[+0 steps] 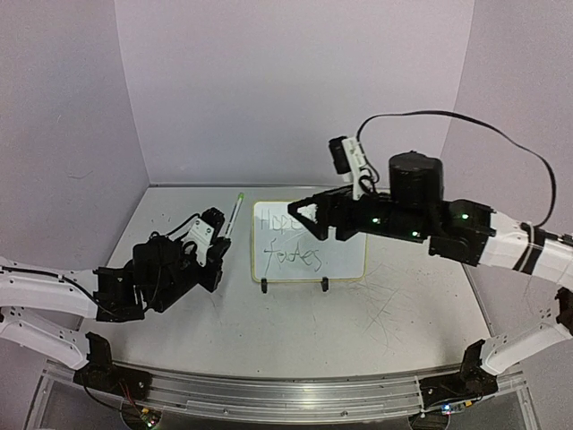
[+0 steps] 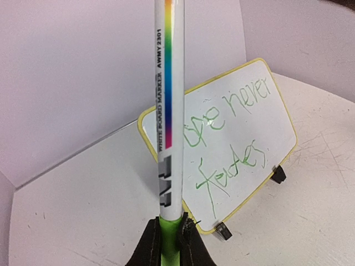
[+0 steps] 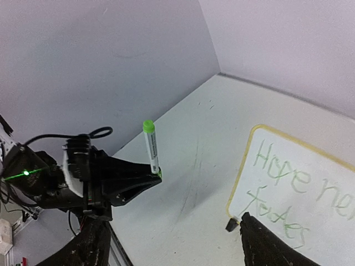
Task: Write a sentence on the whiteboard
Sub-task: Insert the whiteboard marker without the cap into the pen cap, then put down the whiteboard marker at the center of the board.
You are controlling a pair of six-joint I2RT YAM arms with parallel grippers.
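Observation:
The whiteboard [image 1: 347,244] stands tilted on two black clip feet mid-table, its pale yellow rim visible all round. The sentence [image 1: 295,254], thin green handwriting in two lines, reads roughly "Hope never fades" [image 2: 230,130]. My left gripper [image 1: 223,242] is shut on the green lower end of a white marker [image 1: 234,216] that points upward, left of the board and apart from it; the marker's [image 3: 150,145] top end is green. My right gripper [image 1: 306,213] hovers above the board's upper middle and right part, open, nothing between its fingers [image 3: 266,246].
A black cable [image 1: 466,121] loops high above the right arm. The table [image 1: 376,313] shows faint scribble marks on its right side. Lilac walls close the back and both sides.

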